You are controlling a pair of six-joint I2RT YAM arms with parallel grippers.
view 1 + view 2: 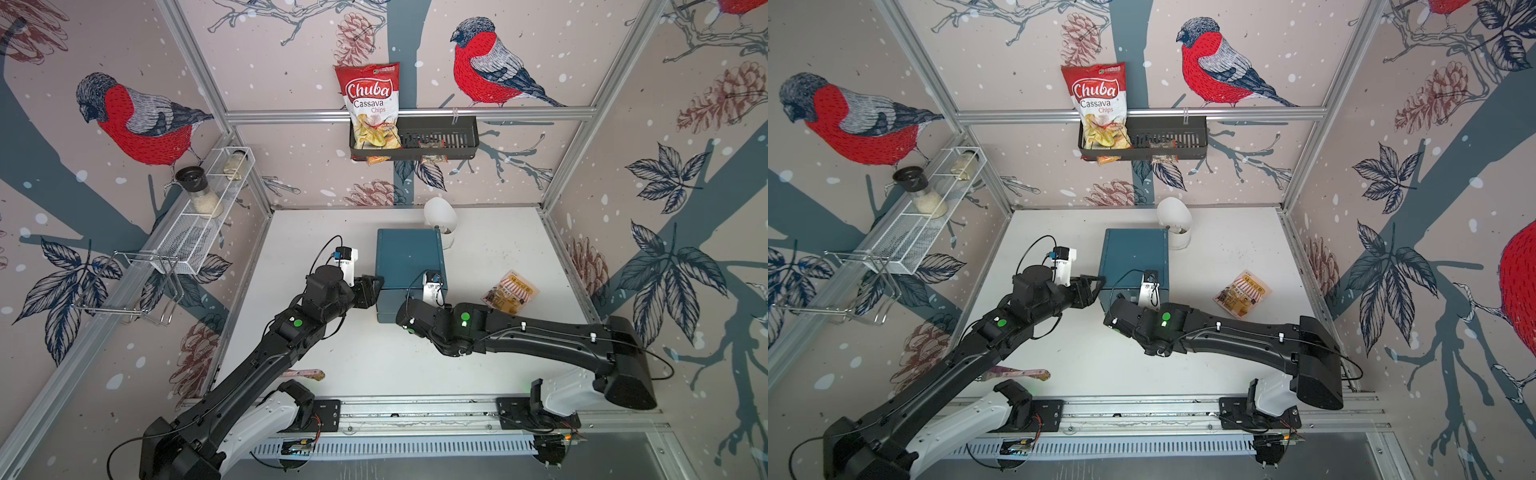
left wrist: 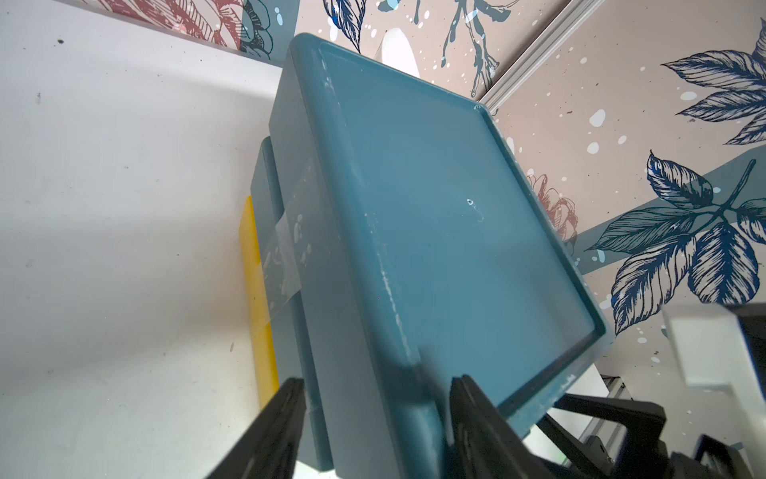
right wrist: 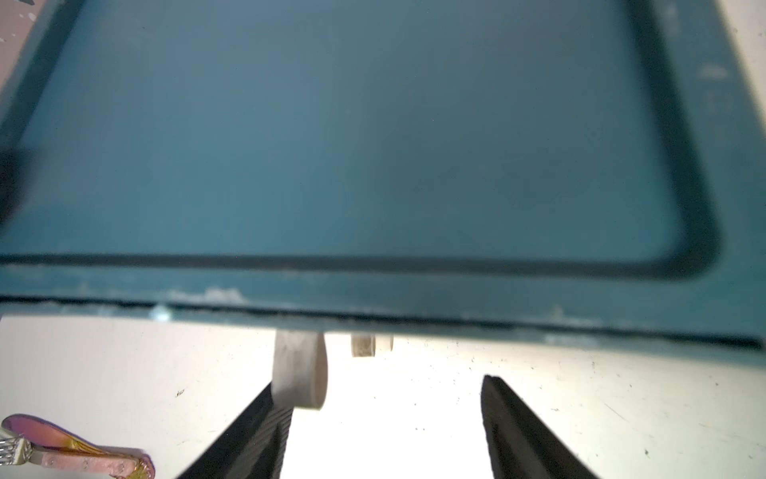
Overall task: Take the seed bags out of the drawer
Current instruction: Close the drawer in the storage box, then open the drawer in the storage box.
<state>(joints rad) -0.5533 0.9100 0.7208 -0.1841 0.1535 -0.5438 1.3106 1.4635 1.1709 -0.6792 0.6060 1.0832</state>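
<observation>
The left arm reaches from the near-left base forward across the white desk (image 1: 490, 249). Its wrist is turned sideways, so the left end effector (image 1: 376, 279) meets the near-left corner of the teal-blue plastic drawer box (image 1: 409, 257). In the left wrist view its fingers (image 2: 286, 419) stand apart astride that corner's edge; whether they press it cannot be told.

The right arm bends in from the near-right, elbow low, with its wrist at the box's front. The right end effector (image 3: 379, 379) is released, jaws wide. The pale looped pull (image 3: 300, 369) below the box's front edge sits just beside one finger.

The orange-yellow glossy seed packet with a striped-awning shop drawing (image 1: 510, 292) lies flat on the desk to the right of the box, apart from both end effectors. The purple-pink glossy cutlery lies near the desk's front edge, partly under the left arm.
</observation>
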